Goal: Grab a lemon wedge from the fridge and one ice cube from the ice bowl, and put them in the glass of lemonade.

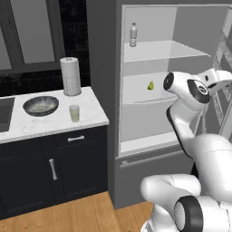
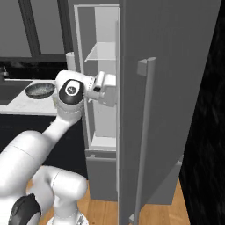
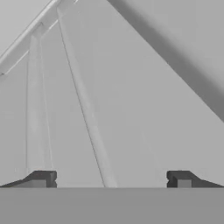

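The fridge (image 1: 103, 95) stands open, its door (image 2: 171, 96) swung out to the right. A tiny yellow-green lemon wedge (image 1: 150, 85) lies on the middle white shelf. On the marble counter to the left sit the dark ice bowl (image 1: 41, 105) with pale contents and the small glass of lemonade (image 1: 74, 113). My arm reaches up in front of the fridge, and the hand (image 2: 105, 90) points at the inner side of the open door, right of the wedge, near the door. In the hand view my gripper (image 3: 111, 179) is open, its fingertips (image 3: 41, 178) wide apart with nothing between them, facing the door's pale inner side.
A bottle (image 1: 133, 35) stands on the top shelf. A white perforated paper-towel roll (image 1: 70, 76) rises behind the bowl. The door's long bar handle (image 2: 145, 132) is close on my right. Dark cabinets (image 1: 54, 167) sit under the counter, above a wooden floor.
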Robot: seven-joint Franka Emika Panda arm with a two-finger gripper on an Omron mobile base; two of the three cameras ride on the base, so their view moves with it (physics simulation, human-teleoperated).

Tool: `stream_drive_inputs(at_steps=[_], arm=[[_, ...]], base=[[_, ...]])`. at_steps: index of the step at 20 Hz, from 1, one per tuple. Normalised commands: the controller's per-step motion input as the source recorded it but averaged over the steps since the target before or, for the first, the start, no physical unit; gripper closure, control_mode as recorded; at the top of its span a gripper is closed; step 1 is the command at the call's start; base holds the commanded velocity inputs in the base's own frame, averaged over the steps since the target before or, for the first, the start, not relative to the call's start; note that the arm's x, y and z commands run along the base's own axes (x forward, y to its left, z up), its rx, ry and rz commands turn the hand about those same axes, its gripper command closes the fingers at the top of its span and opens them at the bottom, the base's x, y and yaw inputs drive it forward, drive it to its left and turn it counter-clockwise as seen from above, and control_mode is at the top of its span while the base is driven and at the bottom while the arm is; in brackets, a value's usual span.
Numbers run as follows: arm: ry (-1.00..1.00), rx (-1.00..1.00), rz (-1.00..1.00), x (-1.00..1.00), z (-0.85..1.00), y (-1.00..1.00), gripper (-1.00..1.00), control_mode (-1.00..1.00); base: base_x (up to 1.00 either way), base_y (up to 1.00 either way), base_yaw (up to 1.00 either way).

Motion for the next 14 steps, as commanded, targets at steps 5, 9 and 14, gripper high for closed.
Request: stream_drive_inputs(at_steps=[5,9,14], arm=[[0.00,0.00,-0.08,-0.03,-0.11,-0.98,-1.00,-1.00],[0.00,0.00,-0.11,-0.09,-0.14,-1.00,-1.00,-1.00],[0.00,0.00,-0.11,-0.07,-0.18,-1.00,-1.00,-1.00]], base=[[0.00,0.00,0.00],[0.00,0.00,0.00],[0.00,0.00,0.00]])
